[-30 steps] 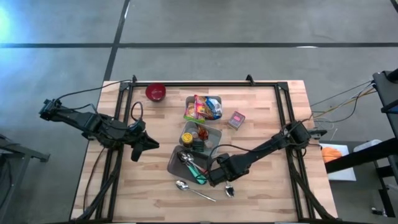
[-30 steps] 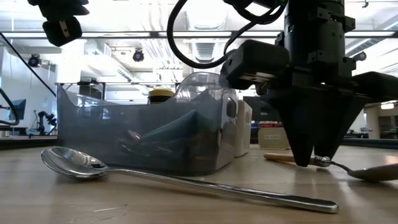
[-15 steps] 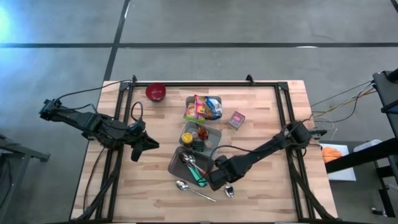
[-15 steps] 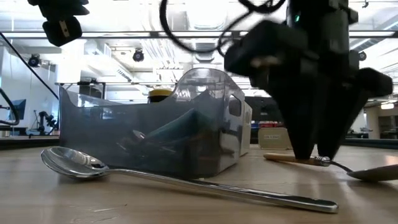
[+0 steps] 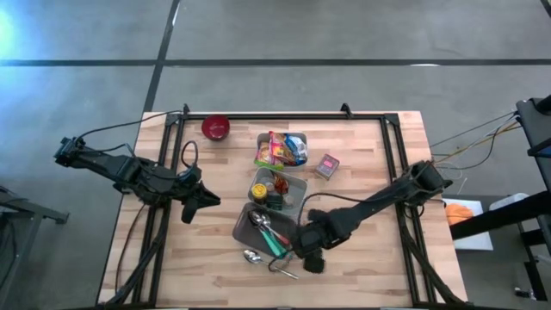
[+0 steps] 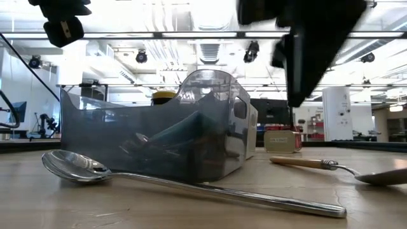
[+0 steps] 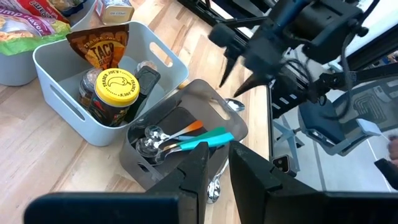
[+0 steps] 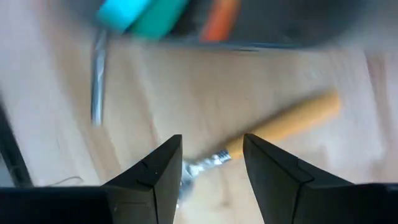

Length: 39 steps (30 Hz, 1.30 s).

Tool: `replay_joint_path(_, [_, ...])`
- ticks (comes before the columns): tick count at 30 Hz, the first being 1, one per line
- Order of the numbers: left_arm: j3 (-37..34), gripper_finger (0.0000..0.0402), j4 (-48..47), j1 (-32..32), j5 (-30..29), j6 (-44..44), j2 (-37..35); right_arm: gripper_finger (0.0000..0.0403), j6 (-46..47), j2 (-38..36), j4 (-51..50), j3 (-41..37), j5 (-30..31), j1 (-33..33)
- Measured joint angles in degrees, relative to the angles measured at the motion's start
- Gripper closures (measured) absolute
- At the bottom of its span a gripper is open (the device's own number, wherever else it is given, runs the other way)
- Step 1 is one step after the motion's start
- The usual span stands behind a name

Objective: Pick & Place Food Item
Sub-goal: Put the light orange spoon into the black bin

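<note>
Snack bags (image 5: 280, 148) fill a pale tub at the table's far middle. A yellow-lidded jar (image 7: 117, 87) and a taco packet (image 7: 98, 46) stand in a grey bin (image 5: 297, 185). A wooden-handled spoon (image 8: 286, 124) lies flat on the table beside a dark utensil bin (image 5: 241, 226). My right gripper (image 8: 212, 155) hangs open above that spoon, pointing down and clear of it; the low view shows the gap under my right gripper (image 6: 299, 95). My left gripper (image 5: 211, 202) waits raised at the table's left, a narrow gap between its fingers (image 7: 193, 174), holding nothing.
A long metal spoon (image 6: 76, 166) lies on the table in front of the utensil bin, near the front edge. A red bowl (image 5: 216, 127) sits at the far left and a small pink box (image 5: 327, 165) right of the bins. Bare wood shows at the near left.
My right gripper has risen straight up from the wooden-handled spoon's neck and rolled about its own axis as it rose. The spoon has stayed flat on the table where it was.
</note>
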Motion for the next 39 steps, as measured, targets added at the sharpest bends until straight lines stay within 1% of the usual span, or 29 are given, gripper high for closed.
replay_joint_path(4, [0.0,0.0335,0.0,0.0,0.0,0.0,0.0,0.0234,-34.8,-0.2,0.0,0.0,-0.4,1.7])
replay_joint_path(7, [0.0,0.0335,0.0,0.0,0.0,0.0,0.0,0.0234,-58.3,0.5,0.2,0.0,-0.3,3.0])
replay_joint_path(10, [0.0,0.0335,0.0,0.0,0.0,0.0,0.0,0.0234,-75.4,2.0,0.2,-0.1,0.1,3.6])
replay_joint_path(12, [0.0,0.0335,-0.1,0.0,0.0,0.0,0.0,0.0234,-81.6,3.2,0.3,-0.1,1.2,3.7])
replay_joint_path(14, [0.0,0.0335,-0.2,0.0,0.0,0.0,0.0,0.0234,-84.6,4.6,0.4,-0.1,1.4,3.5])
replay_joint_path(18, [0.0,0.0335,-0.2,0.0,0.0,0.0,0.0,0.0234,-87.6,7.4,0.1,-0.2,2.0,3.0])
replay_joint_path(22, [0.0,0.0335,-0.2,0.0,0.0,0.0,0.0,0.0234,-89.9,8.7,-0.2,-0.1,7.7,3.0])
replay_joint_path(23, [0.0,0.0335,-0.2,0.0,0.0,0.0,0.0,0.0234,-90.2,8.8,-0.3,0.0,8.0,3.0])
replay_joint_path(29, [0.0,0.0335,-0.6,0.0,0.0,0.0,0.0,0.0234,-90.3,8.8,-0.4,-0.5,6.8,2.5])
replay_joint_path(33, [0.0,0.0335,-0.6,0.0,0.0,0.0,0.0,0.0234,-90.4,9.1,-2.3,-0.8,6.2,2.6])
replay_joint_path(39, [0.0,0.0335,-1.3,0.0,0.0,0.0,0.0,0.0234,-90.6,7.8,-2.2,-0.9,5.7,2.9])
